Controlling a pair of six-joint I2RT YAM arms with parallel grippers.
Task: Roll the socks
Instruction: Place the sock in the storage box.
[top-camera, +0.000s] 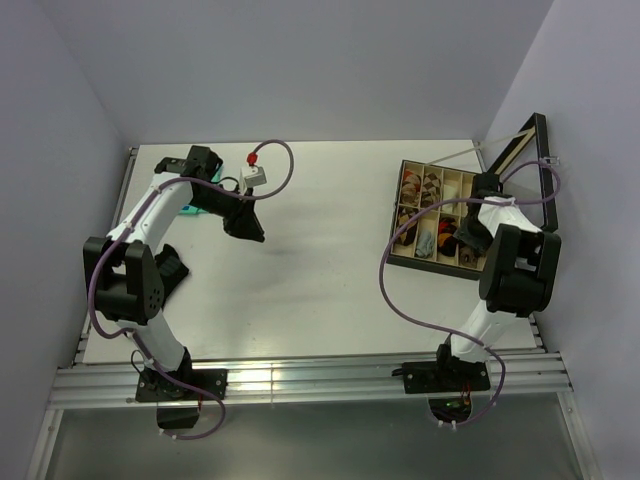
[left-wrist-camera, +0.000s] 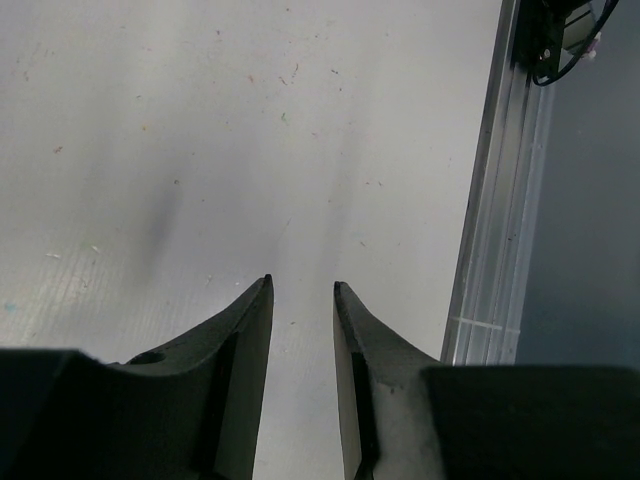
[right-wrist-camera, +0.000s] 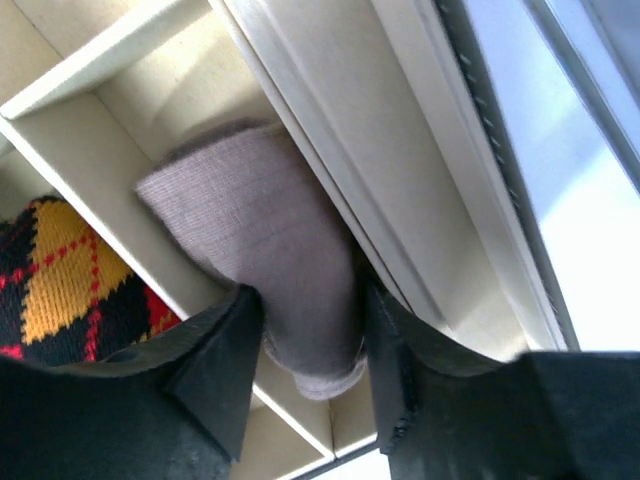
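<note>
Right hand (right-wrist-camera: 312, 290) is down in the box (right-wrist-camera: 310, 110), fingers either side of the rolled mauve-grey sock (right-wrist-camera: 250, 210) and both touching fabric. Can't tell from the wrist cam whether I'm pinching it or just flanking it. The sock sits in the cell against the outer wall. The argyle sock (right-wrist-camera: 60, 270) is rolled in the next cell, across the divider (right-wrist-camera: 100, 205). Left hand (left-wrist-camera: 303, 283) is part open and holds nothing, hovering over bare bench (left-wrist-camera: 200, 150) on the left side, near the teal packet (top-camera: 188, 210). Risks as I see them: knit clings to a pad on the way up, and the roll drags out or unwinds. The roll looks proud of its cell, so it may flop over the divider if not seated. One finger is tight to the wall, so a crooked retreat could nudge the box. Bench is white and matte with a few grey smears; low grip, I'd guess. Pale lavender walls (top-camera: 300, 60) close in on three sides, with an aluminium rail (top-camera: 300, 380) at the near edge.
</note>
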